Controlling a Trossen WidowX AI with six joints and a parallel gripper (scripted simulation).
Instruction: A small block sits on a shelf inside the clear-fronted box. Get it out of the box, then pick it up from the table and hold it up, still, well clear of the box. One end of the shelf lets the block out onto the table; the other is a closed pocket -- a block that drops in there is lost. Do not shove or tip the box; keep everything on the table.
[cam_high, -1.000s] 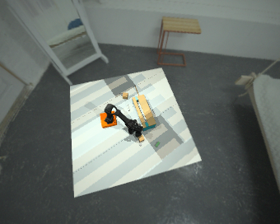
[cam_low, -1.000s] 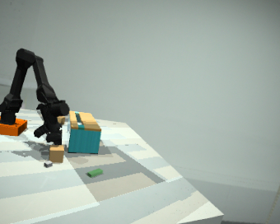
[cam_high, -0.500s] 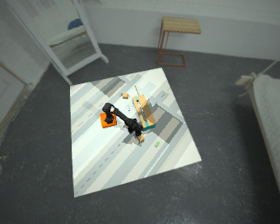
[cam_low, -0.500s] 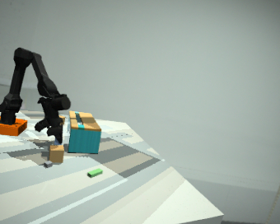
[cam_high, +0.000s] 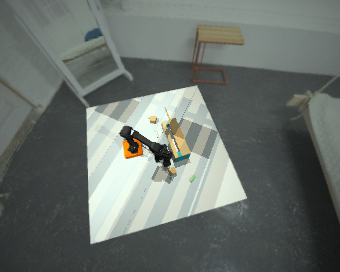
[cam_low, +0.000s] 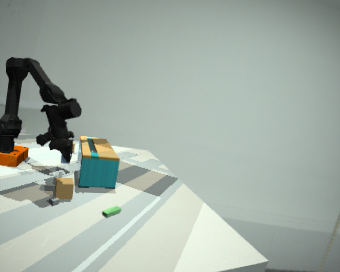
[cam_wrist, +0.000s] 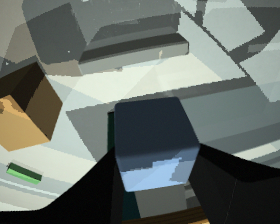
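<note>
One blue block (cam_low: 63, 159) (cam_wrist: 156, 142) sits pinched between the fingertips of the black parallel-jaw gripper (cam_high: 164, 162) (cam_low: 67, 156) (cam_wrist: 150, 148), above the table (cam_high: 120, 210) (cam_low: 150, 235) (cam_wrist: 165, 75).

On 1 table (cam_high: 110, 225) (cam_low: 150, 250) (cam_wrist: 140, 82), 1 arm (cam_high: 143, 138) (cam_low: 44, 86) is counted, with 1 orange base (cam_high: 127, 154) (cam_low: 22, 158) and 1 gripper (cam_high: 166, 163) (cam_low: 66, 157) (cam_wrist: 150, 148), on which 2 fingers are seen. 1 box (cam_high: 182, 144) (cam_low: 99, 173) is found. Of blocks, 1 blue block (cam_low: 65, 160) (cam_wrist: 156, 132), 1 green block (cam_high: 192, 178) (cam_low: 111, 211) (cam_wrist: 24, 172) and 2 tan blocks are counted: 1 tan block (cam_high: 172, 171) (cam_low: 64, 188) (cam_wrist: 30, 120) and 1 other tan block (cam_high: 153, 119). In the exterior view, 1 grey piece (cam_low: 54, 201) is shown; in the wrist view, 1 grey bar (cam_wrist: 135, 57). Whether these are 1 thing or 2 cannot be told. Around the table, 1 mirror (cam_high: 107, 89), 1 stand (cam_high: 220, 35) and 1 bed (cam_high: 326, 112) are counted.
</note>
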